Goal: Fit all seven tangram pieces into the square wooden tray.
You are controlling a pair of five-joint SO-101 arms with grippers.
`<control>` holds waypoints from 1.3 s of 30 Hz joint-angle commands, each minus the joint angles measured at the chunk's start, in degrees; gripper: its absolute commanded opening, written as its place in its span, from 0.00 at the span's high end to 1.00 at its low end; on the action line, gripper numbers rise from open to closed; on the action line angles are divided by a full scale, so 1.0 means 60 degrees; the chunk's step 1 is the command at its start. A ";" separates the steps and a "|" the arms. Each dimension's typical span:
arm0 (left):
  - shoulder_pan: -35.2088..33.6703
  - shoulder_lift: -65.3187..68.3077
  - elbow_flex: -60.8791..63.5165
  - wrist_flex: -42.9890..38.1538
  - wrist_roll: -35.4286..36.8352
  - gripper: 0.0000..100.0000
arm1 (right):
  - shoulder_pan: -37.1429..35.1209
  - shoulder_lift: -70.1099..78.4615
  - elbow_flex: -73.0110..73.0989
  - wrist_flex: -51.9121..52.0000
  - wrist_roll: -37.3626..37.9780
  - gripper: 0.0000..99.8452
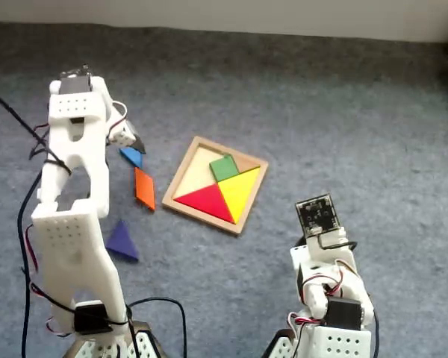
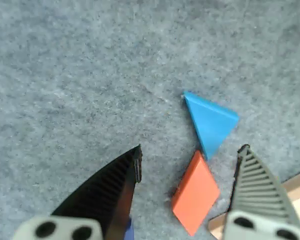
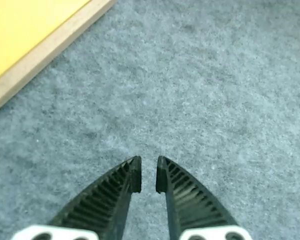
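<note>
The square wooden tray point(image 1: 181, 171) lies near the middle of the grey table point(image 1: 343, 112), turned corner-on to the arms; inside it sit a green square point(image 1: 224, 167), a yellow triangle point(image 1: 240, 192) and a red triangle point(image 1: 206, 200), all touching one another, with bare wood along the far side; three pieces lie loose on the table beside the tray, a blue triangle point(image 1: 131, 156) farthest out, an orange parallelogram point(image 1: 145, 189) just beside the tray's edge, and a purple triangle point(image 1: 122, 241) nearer the arm bases, well apart from the tray; the left arm stretches forward, its left hand point(image 2: 190, 152) spread wide and empty above the blue triangle and the parallelogram; the right arm is folded close to its base, its right hand point(image 3: 148, 172) all but closed, a thin slit between the fingers, holding nothing, over bare table near the tray's corner.
</note>
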 commanded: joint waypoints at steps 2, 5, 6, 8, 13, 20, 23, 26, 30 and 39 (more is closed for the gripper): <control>0.0139 0.0139 -0.0725 -0.0220 -0.0088 0.70 | 0.0125 -0.0110 0.1209 -0.0183 -0.0029 0.93; 0.0183 0.0579 -0.1048 -0.0249 -0.0073 0.70 | 0.0125 -0.0110 0.1209 -0.0183 -0.0029 0.93; 0.0183 0.0784 -0.1194 -0.0249 -0.0073 0.70 | 0.0125 -0.0110 0.1209 -0.0183 -0.0029 0.93; 0.0198 0.1267 -0.1619 -0.0264 -0.0073 0.70 | 0.0125 -0.0110 0.1209 -0.0183 -0.0029 0.93; 0.0388 0.2425 -0.3084 -0.0161 -0.0073 0.70 | 0.0125 -0.0110 0.1209 -0.0183 -0.0029 0.93; 0.0432 0.3333 -0.4330 0.0469 -0.0073 0.71 | 0.0125 -0.0110 0.1209 -0.0183 -0.0029 0.93; 0.0432 0.3582 -0.4799 0.0703 -0.0117 0.78 | 0.0125 -0.0110 0.1209 -0.0183 -0.0029 0.93; 0.0447 0.3744 -0.5092 0.0791 -0.0117 0.86 | 0.0125 -0.0110 0.1209 -0.0183 -0.0029 0.93; 0.0608 0.3729 -0.5165 0.1143 -0.0147 0.88 | 0.0125 -0.0110 0.1209 -0.0183 -0.0029 0.93; 0.0828 0.3363 -0.5766 0.1714 -0.0161 0.86 | 0.0125 -0.0110 0.1209 -0.0183 -0.0029 0.93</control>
